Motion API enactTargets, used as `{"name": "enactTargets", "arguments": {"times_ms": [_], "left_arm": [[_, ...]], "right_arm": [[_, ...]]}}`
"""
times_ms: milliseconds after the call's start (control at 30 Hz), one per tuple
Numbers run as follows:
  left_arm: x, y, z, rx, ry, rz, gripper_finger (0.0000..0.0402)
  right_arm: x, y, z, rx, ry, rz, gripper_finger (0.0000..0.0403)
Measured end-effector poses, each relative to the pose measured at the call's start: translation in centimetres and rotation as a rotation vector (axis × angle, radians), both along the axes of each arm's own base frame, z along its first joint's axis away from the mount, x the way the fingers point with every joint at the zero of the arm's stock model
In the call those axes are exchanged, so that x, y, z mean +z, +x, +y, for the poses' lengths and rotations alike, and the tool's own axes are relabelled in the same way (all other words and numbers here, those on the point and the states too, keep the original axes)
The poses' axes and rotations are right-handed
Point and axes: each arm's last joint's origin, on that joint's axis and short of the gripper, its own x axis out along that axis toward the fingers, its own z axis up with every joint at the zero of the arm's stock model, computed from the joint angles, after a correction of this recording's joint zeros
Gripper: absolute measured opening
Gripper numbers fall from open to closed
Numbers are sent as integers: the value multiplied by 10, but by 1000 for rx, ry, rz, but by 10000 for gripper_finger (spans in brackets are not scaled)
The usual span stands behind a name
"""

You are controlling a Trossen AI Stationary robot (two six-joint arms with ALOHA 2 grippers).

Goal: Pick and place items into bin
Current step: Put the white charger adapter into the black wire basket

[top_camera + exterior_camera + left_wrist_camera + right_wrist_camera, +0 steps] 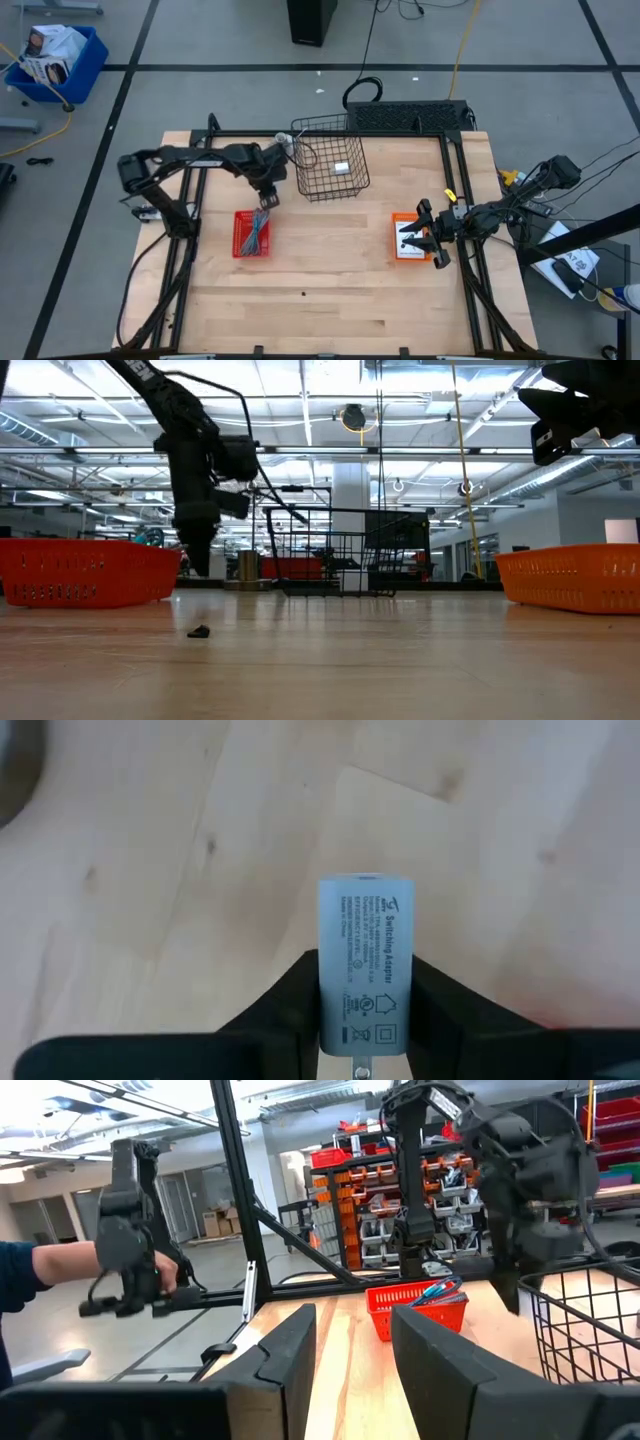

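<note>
My left gripper [268,195] hovers between the red tray [252,234] and the black wire basket [331,160], shut on a small white adapter block [365,965] with a printed label. The red tray holds teal-blue and grey cords [259,230]. One white item [342,168] lies on the basket's floor. My right gripper [416,238] is open above the orange tray [406,250] near the table's right side, touching nothing. In the low view the left gripper [197,560] points down, above the table. My left gripper pinches the white adapter block between its two fingers [292,995], on the two long side faces near the prong end [362,1040]. The fingers point down from above and lie along the block. The block is lifted clear of the table, its labelled face toward the wrist camera.
A small dark object [198,631] lies on the wood near the table's front. Black frame rails [456,200] run along the table's left and right sides. A person's hand [150,1275] holds a device beyond the table. Bare wood [330,290] fills the near half.
</note>
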Motion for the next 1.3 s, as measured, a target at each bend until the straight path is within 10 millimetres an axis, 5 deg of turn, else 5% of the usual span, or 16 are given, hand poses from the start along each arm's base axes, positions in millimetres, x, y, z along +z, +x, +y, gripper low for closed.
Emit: {"name": "enactTargets", "arguments": {"times_ms": [333, 700, 1000, 1300], "left_arm": [[88, -7, -3, 107, 113, -302, 107], [147, 40, 16, 89, 147, -489, 111], [151, 108, 53, 39, 115, -474, 114], [107, 152, 92, 34, 26, -301, 108]], "right_arm": [[0, 0, 0, 0, 0, 0, 125], [0, 0, 0, 0, -3, 0, 125], [0, 0, 0, 0, -3, 0, 125], [0, 0, 0, 0, -3, 0, 125]]}}
